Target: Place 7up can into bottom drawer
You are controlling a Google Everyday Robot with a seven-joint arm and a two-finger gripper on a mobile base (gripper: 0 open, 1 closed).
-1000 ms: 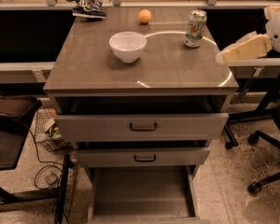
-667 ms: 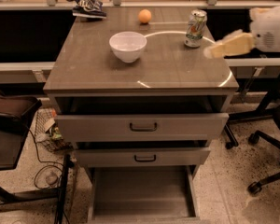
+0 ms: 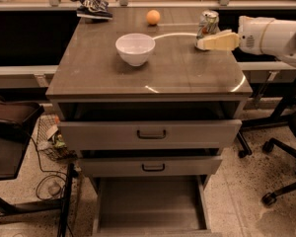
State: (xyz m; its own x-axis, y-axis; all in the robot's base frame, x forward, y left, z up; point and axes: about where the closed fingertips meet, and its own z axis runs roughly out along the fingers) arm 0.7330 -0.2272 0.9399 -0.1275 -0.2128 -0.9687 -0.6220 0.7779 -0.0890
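The 7up can [image 3: 207, 23] stands upright at the back right of the cabinet top. My gripper [image 3: 203, 43] reaches in from the right well above the tabletop, its pale fingers [image 3: 218, 41] level and pointing left, their tips seen against the foot of the can. I cannot tell whether they touch it. The bottom drawer [image 3: 151, 207] is pulled out below the two upper drawers, and its flat grey floor holds nothing.
A white bowl [image 3: 135, 48] sits mid-top, an orange ball [image 3: 153, 17] behind it, a crumpled bag [image 3: 92, 6] at the back left. The top drawer [image 3: 151, 132] and middle drawer [image 3: 150, 166] stand slightly out. Office chair legs [image 3: 281, 157] are on the right, and a dark seat [image 3: 12, 127] on the left.
My gripper has moved left and toward the back across the cabinet top, from beyond the right edge up to the 7up can. The can has not moved.
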